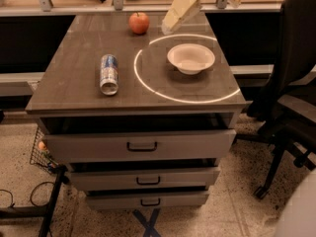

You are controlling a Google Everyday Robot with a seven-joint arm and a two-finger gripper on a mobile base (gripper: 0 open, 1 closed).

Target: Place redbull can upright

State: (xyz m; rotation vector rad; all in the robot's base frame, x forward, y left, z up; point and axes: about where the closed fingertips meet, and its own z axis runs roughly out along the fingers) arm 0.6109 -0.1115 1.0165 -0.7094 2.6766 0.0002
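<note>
On the desk (74,58) we are seeing the redbull can (109,73) lying on its side, left of the bowl (191,58), so it is not yet upright. Our pincer (167,27) is hovering beside the apple (139,22); it is wide open.

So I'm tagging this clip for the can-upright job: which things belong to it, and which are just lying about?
Job: redbull can, on its side at the left of the cabinet top; gripper, raised over the back of the top, just right of the apple.
Lying about: apple, white bowl, office chair at right.
</note>
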